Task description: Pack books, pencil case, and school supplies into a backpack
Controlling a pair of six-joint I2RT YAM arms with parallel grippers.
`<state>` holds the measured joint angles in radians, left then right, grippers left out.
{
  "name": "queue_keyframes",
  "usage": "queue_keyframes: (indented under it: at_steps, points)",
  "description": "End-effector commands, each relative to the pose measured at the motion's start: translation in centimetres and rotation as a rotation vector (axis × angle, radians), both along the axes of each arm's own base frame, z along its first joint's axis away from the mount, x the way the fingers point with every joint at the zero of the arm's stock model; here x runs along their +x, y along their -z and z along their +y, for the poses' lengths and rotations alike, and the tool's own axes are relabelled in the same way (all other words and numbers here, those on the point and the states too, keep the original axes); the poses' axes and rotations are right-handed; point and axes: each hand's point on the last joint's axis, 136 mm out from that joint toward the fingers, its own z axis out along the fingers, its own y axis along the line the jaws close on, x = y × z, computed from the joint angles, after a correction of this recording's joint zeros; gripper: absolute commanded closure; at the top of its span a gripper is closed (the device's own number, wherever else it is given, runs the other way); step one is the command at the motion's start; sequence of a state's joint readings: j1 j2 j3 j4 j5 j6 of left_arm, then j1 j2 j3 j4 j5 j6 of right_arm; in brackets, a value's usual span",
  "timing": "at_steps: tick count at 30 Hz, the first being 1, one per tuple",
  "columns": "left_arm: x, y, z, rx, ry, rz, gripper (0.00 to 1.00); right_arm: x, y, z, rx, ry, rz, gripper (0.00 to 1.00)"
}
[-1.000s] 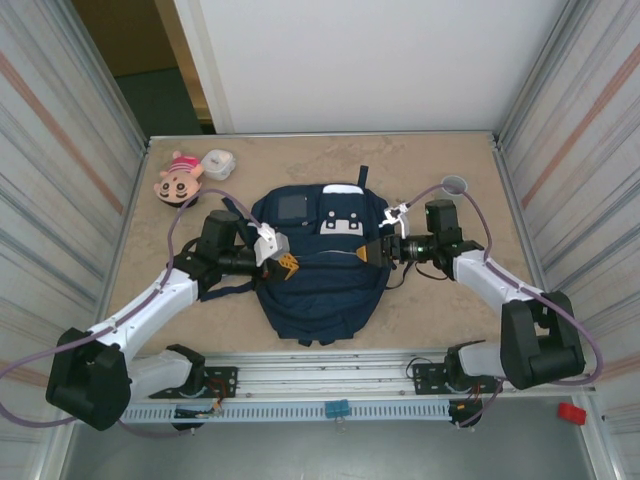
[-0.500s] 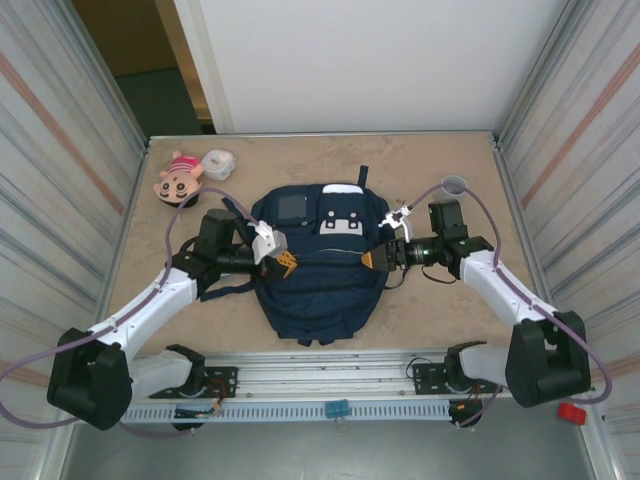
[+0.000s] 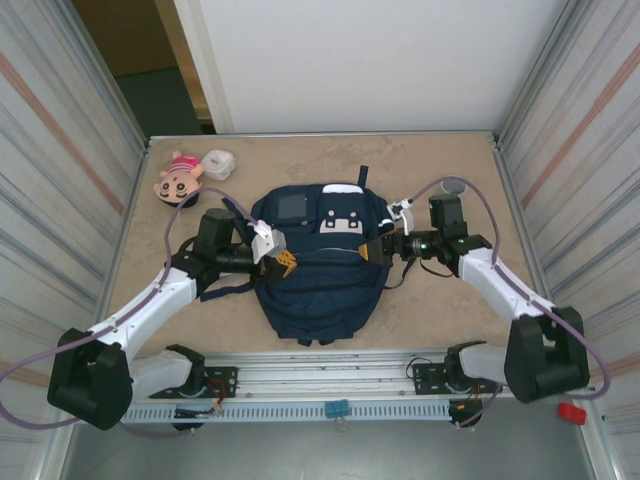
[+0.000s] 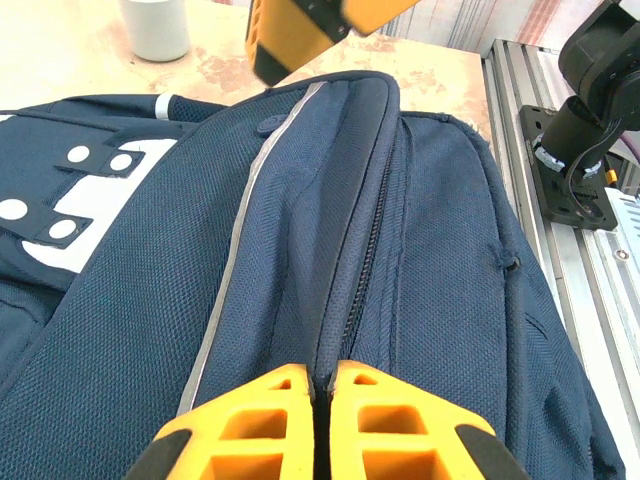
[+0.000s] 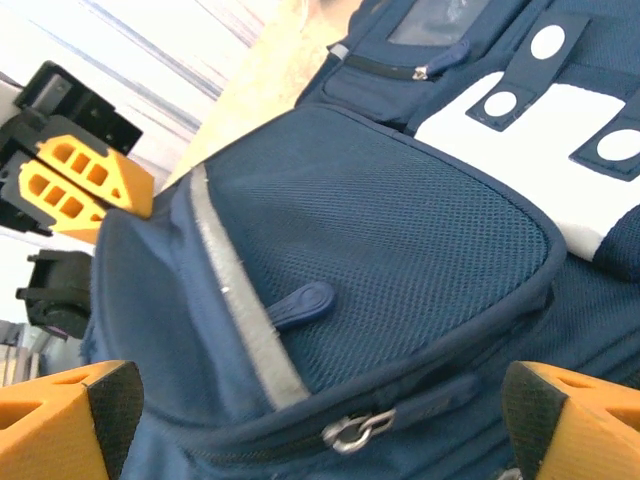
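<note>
- The large navy blue fabric backpack (image 3: 318,285) lies flat in the middle of the tan mottled table (image 3: 430,310). Its bottom end is near the metal rail (image 3: 340,375) that carries the arm bases, and its top loop points toward the far wall.
- The left gripper (image 3: 286,263) is at the backpack's left side, about halfway up. In the left wrist view its orange fingers (image 4: 283,384) are pressed together with only a thin slit between them. The ridge of the zip seam (image 4: 350,260) runs straight into that slit, so they pinch the fabric there.
- A thin pale stripe (image 4: 235,250) runs along the flap just beside the seam.
- The right gripper (image 3: 369,252) faces the left one from the backpack's right side, with a stretch of navy fabric between the two tools. In the right wrist view its jaws stand wide, one orange finger at each lower corner, and hold nothing.
- A small metal zip ring (image 5: 355,430) lies between those jaws, and a dark blue pull tab (image 5: 300,305) rests on the mesh flap just beyond it.
- Farther up the backpack is a white patch with two dark squares (image 3: 343,222), with a grey square patch (image 3: 291,208) to its left.
- Beyond the backpack, at the far left, a pink doll head (image 3: 177,182) lies just beside a small white lidded container (image 3: 218,163).
- At the far right a grey cup (image 3: 455,185) stands apart from the backpack, partly crossed by the right arm's cable.
</note>
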<state>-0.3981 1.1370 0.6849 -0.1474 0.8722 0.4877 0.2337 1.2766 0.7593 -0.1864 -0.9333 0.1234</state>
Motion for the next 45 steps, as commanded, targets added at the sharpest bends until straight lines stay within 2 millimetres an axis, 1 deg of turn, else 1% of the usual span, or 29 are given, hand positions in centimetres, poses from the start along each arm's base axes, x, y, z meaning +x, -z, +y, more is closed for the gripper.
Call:
queue_keyframes:
  at_steps: [1, 4, 6, 9, 12, 19, 24, 27, 29, 32, 38, 41, 45]
  points:
    - [0.4, -3.1, -0.5, -0.09, 0.036, -0.079, 1.0, 0.2, -1.2, 1.6, 0.06, -0.076, -0.002, 0.07]
    - [0.4, -3.0, -0.5, -0.091, 0.034, -0.079, 1.0, -0.5, -1.1, 2.5, 0.085, -0.13, 0.039, 0.09]
    - [0.6, -3.1, -0.5, -0.09, 0.028, -0.083, 1.0, -1.2, -1.1, 2.8, 0.096, -0.166, 0.069, 0.12]
    - [0.8, -3.2, -0.5, -0.092, 0.016, -0.092, 0.99, -2.7, -0.9, 2.7, 0.081, -0.197, 0.123, 0.2]
    - [1.0, -3.2, -0.4, -0.089, 0.008, -0.1, 0.99, -4.1, -1.2, 2.3, 0.065, -0.209, 0.148, 0.28]
    - [1.1, -2.7, -0.2, -0.069, -0.01, -0.096, 1.0, -6.4, -3.4, 1.6, 0.076, -0.197, 0.142, 0.48]
    - [1.2, -2.9, -0.2, -0.068, -0.014, -0.103, 1.0, -7.3, -4.6, 1.2, 0.073, -0.187, 0.136, 0.49]
    - [1.2, -2.8, -0.2, -0.068, -0.015, -0.098, 1.0, -7.2, -4.5, 0.8, 0.046, -0.159, 0.117, 0.48]
    - [1.2, -2.9, -0.2, -0.071, -0.014, -0.098, 0.99, -6.7, -3.8, 0.5, 0.008, -0.126, 0.109, 0.42]
    - [1.2, -2.9, -0.2, -0.075, -0.014, -0.096, 1.0, -6.1, -2.7, 0.2, -0.033, -0.097, 0.121, 0.4]
    - [1.2, -3.1, -0.3, -0.085, -0.011, -0.095, 1.0, -5.6, -1.2, 0.8, -0.02, -0.12, 0.168, 0.42]
    - [1.3, -3.3, -0.4, -0.089, -0.011, -0.1, 1.0, -5.3, -0.6, 0.9, -0.043, -0.117, 0.184, 0.53]
    - [1.4, -3.4, -0.3, -0.088, -0.016, -0.104, 0.99, -4.3, -0.6, 0.4, -0.097, -0.053, 0.173, 0.69]
